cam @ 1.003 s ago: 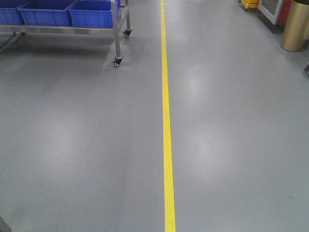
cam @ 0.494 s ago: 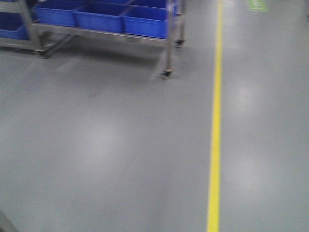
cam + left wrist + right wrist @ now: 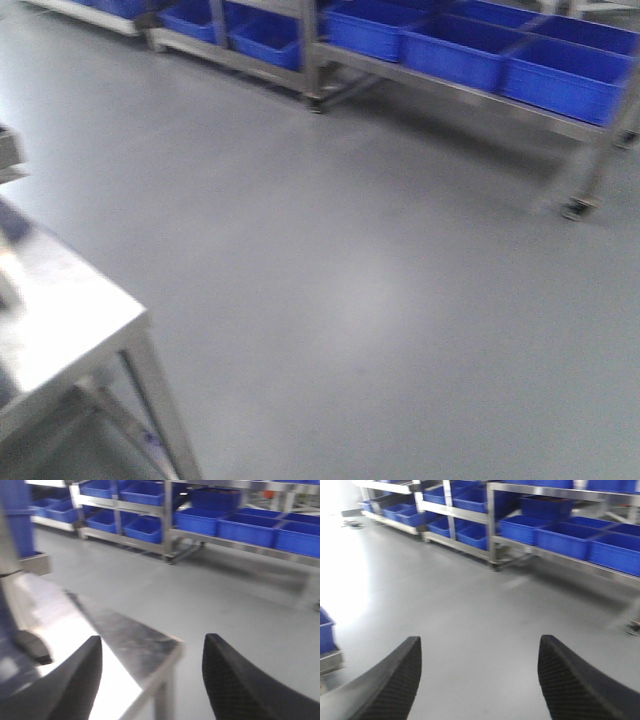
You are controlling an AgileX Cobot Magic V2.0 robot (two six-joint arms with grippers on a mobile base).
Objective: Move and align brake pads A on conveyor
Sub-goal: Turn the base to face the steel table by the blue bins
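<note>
Twice catches the same sight nearest the lens: left gripper [image 3: 150, 680] and right gripper [image 3: 480, 680] at the bottom edge of their wrist views, jaws spread wide apart, gripping nothing. Picks up just beyond, in the lower left of the front view, a corner of a shiny steel table [image 3: 70, 310], blurred, one leg angling down; repeats that corner between the left fingers [image 3: 65, 680]. Runs on across bare grey floor [image 3: 380, 270] to steel racks [image 3: 312, 50] loaded with blue bins [image 3: 450, 55] along the top of the frame. Finds what looks like one of brake pads A, dark on the table at the left of the left wrist view, but no conveyor anywhere in the three views; cannot place that from here. Reads, by the smear across the whole scene, as a base on the move, with handling not yet begun. Calls for finishing the approach first: bring the conveyor squarely into the front view, stop clear of the table corner, let the blur settle, hold both arms tucked with jaws apart, and only then single out one of the pads and reach.
</note>
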